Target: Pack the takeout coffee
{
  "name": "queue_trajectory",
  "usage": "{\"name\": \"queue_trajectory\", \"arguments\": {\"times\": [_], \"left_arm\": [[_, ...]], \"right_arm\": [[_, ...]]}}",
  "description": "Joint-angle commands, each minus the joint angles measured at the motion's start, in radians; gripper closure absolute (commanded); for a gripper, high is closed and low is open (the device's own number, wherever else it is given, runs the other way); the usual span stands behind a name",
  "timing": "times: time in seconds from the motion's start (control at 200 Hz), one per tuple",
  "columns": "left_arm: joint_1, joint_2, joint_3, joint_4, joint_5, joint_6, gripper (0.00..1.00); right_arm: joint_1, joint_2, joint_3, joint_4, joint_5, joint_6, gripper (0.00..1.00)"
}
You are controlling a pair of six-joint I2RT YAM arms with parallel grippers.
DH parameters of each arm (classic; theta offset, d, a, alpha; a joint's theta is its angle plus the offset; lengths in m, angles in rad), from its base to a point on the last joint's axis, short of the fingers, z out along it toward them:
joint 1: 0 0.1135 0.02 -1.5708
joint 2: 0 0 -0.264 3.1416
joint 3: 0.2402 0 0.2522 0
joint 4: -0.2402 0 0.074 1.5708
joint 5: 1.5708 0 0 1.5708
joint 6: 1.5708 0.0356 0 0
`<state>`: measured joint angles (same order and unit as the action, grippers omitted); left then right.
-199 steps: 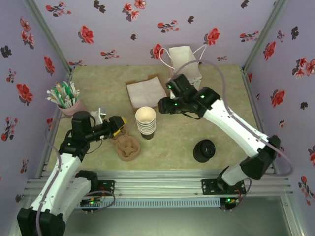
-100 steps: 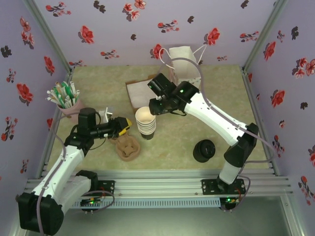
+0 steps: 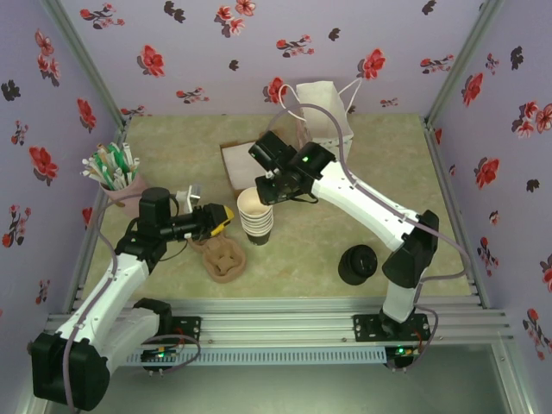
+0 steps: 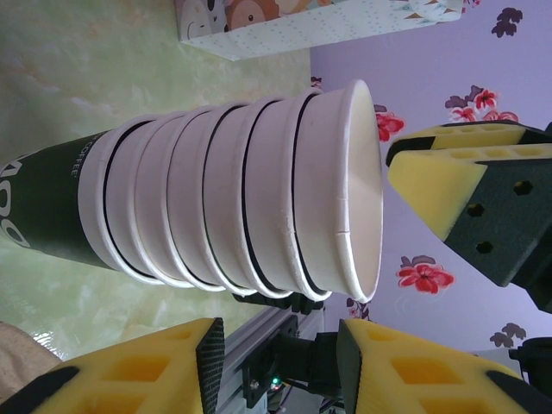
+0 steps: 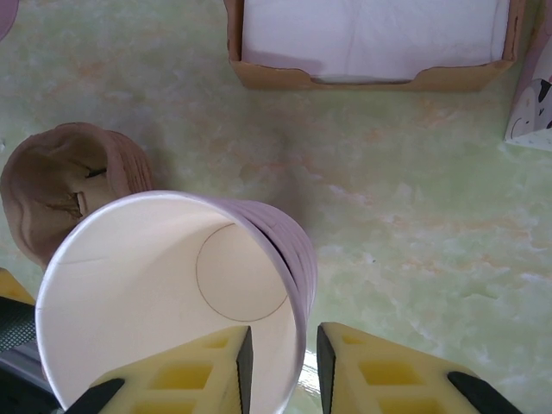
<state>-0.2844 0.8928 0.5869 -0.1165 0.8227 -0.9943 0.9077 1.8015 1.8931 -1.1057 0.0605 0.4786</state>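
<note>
Two grippers now crowd the stack. The right gripper has swung in from the side and hangs over the top cup, its fingers astride the rim, one inside and one outside, and narrowing. Whether they pinch yet I cannot tell. The left gripper has closed partway and waits just beside the stack, jaws apart, holding nothing. The short stack of black lids stands well behind the right gripper, toward that arm's base, untouched. The effort seems to go to a lidless cup, so packing looks not yet begun.
</note>
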Motion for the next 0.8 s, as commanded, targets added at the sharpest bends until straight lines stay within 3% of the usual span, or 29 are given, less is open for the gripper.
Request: {"name": "queue_trajectory", "arguments": {"times": [0.0, 0.35, 0.795], "left_arm": [[-0.010, 0.001, -0.017, 0.040, 0.023, -0.016, 0.59], [-0.023, 0.014, -0.032, 0.076, 0.021, -0.024, 0.59], [-0.041, 0.052, -0.042, 0.113, 0.016, -0.028, 0.59]], "right_arm": [[0.010, 0.020, 0.032, -0.024, 0.002, -0.008, 0.72], [0.013, 0.035, 0.033, -0.031, 0.002, -0.006, 0.76], [0.013, 0.043, 0.041, -0.030, 0.003, 0.011, 0.91]]}}
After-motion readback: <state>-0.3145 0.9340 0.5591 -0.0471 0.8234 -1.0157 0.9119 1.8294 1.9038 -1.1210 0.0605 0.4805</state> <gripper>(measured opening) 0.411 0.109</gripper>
